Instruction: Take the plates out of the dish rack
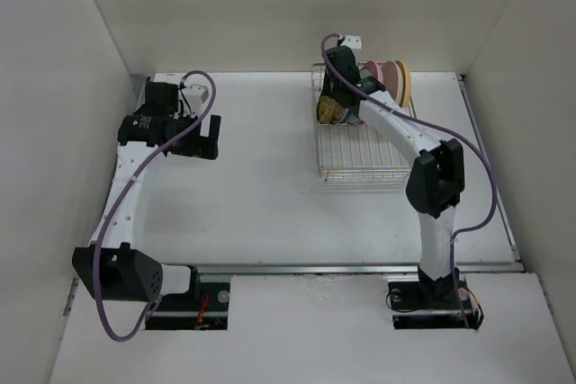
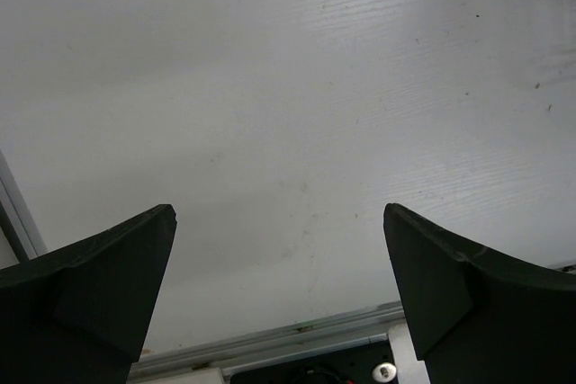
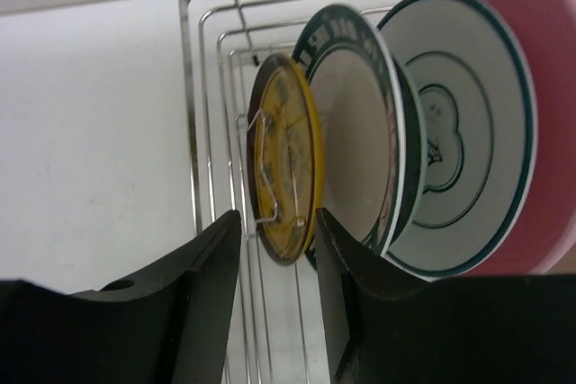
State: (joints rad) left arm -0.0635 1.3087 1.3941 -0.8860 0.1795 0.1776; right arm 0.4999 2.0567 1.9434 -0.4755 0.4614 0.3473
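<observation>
The silver wire dish rack (image 1: 360,155) stands at the back right of the table, also in the right wrist view (image 3: 193,114). Plates stand on edge in its far end. In the right wrist view I see the small yellow patterned plate (image 3: 286,177), the teal plate (image 3: 353,123), the white plate with black rings (image 3: 459,132) and the pink plate (image 3: 540,6). The orange-yellow plate (image 1: 407,84) is the rightmost. My right gripper (image 3: 277,218) (image 1: 337,103) is open, its fingers either side of the yellow plate's edge with gaps showing. My left gripper (image 2: 279,222) (image 1: 203,138) is open and empty.
White walls enclose the table on the left, back and right. The near half of the rack (image 1: 360,164) holds nothing. A metal rail (image 2: 270,339) runs along the table's near edge. Purple cables loop over both arms.
</observation>
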